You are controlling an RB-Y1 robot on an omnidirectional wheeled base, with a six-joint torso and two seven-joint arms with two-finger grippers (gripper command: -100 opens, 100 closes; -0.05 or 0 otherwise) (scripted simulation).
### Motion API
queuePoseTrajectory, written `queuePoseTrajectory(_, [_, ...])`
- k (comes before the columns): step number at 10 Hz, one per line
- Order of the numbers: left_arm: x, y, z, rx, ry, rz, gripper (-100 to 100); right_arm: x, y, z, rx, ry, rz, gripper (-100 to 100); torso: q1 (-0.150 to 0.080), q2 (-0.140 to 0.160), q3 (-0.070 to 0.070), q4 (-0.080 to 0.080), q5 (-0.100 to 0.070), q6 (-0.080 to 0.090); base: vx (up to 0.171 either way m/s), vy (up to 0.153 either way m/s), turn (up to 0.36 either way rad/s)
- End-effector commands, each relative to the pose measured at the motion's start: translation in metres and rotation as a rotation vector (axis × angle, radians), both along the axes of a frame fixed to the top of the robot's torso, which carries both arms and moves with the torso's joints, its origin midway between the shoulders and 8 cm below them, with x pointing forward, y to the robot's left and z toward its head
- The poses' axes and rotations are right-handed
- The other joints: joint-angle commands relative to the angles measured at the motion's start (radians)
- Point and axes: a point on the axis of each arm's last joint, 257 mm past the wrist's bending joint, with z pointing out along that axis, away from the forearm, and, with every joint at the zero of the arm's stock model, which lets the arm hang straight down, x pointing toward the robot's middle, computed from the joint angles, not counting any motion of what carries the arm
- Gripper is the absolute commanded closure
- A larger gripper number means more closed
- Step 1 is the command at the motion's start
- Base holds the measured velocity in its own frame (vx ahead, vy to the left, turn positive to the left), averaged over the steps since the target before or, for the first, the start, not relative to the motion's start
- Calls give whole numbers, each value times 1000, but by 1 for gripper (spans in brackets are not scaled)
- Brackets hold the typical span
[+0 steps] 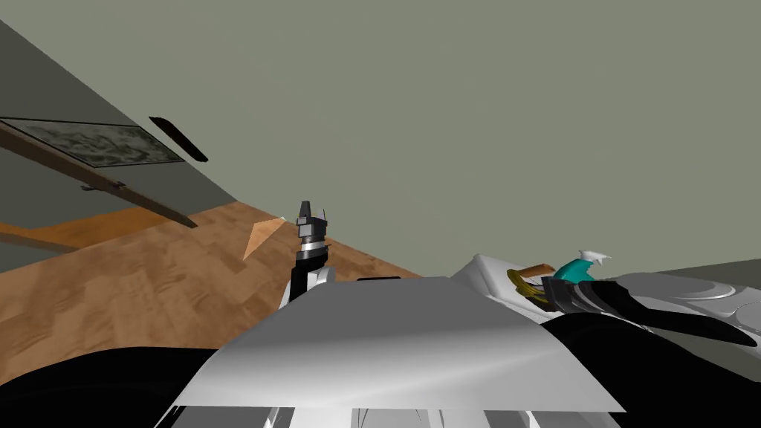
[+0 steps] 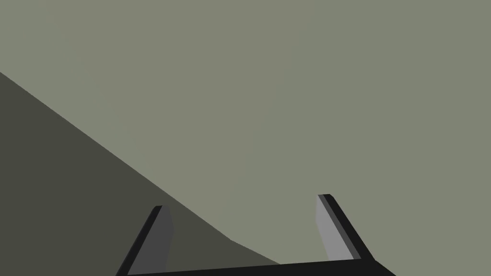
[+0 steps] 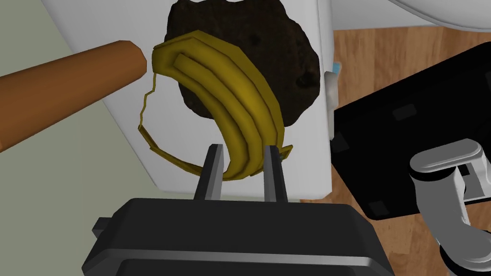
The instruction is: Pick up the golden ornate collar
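— While the right gripper is down at the white table, what have its jaws got?
— They are clamped on the golden collar, one finger on each side of the lower end of its thick, ridged band.
— And where does the collar lie?
— Over the white table top. The broad band curves away from the gripper and crosses a dark brown lumpy thing that sits on the same top. A thin gold loop runs from the band's two ends out over bare white. Whether the collar rests on the top or hangs just clear of it, I cannot tell.
— Anything close by?
— A brown rounded rod points at the far end of the band, its tip just beside it; I cannot tell if they touch. Past the table's edge there is wooden floor.
— What does the head view give?
— The collar shows as a small gold curve at the robot's right, at the tip of the dark right arm, with the rod above it and a teal thing just beside.
— The left arm?
— The left gripper stands raised in front of the chest, well apart from the table. In its wrist view that gripper has its jaws wide apart, with nothing between them.
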Motion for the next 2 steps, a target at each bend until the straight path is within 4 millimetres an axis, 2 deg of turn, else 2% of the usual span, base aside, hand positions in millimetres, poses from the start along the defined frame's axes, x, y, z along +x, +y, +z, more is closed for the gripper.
queuePoseTrajectory(1, [0, 0, 0, 0, 0, 0, 0, 0, 0, 0, 0, 0, 0, 100, 0, 0, 0, 0, 0, 0, 50, 19, -64])
queuePoseTrajectory(2, [0, 0, 0, 0, 0, 0, 0, 0, 0, 0, 0, 2, 5, 0, -2, 4, 2, 1, -1, -2, 9, 5, 11])
